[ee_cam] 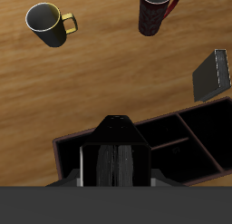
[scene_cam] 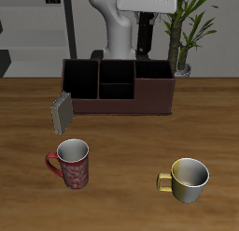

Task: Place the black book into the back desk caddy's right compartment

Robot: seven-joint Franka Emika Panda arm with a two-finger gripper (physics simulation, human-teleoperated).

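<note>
Exterior view: the thin, plain black rectangular book (scene_cam: 149, 35) hangs upright from the two-finger gripper (scene_cam: 149, 18) above the wide dark maroon-brown desk caddy (scene_cam: 121, 107), over the end away from the leaning grey textured book (scene_cam: 62, 111). In the wrist view the fingers are closed flat across its covers, above the right compartment (ee_cam: 71, 160). It is probably light and stiff, with smooth covers, so a hold near the top edge may let it pivot.

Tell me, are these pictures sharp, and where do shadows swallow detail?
Exterior view: soft and coarse, with only faint shadows under the red mug and yellow mug. Wrist view: the back desk caddy interior goes nearly black, and the black book in the jaws looks streaky.
</note>
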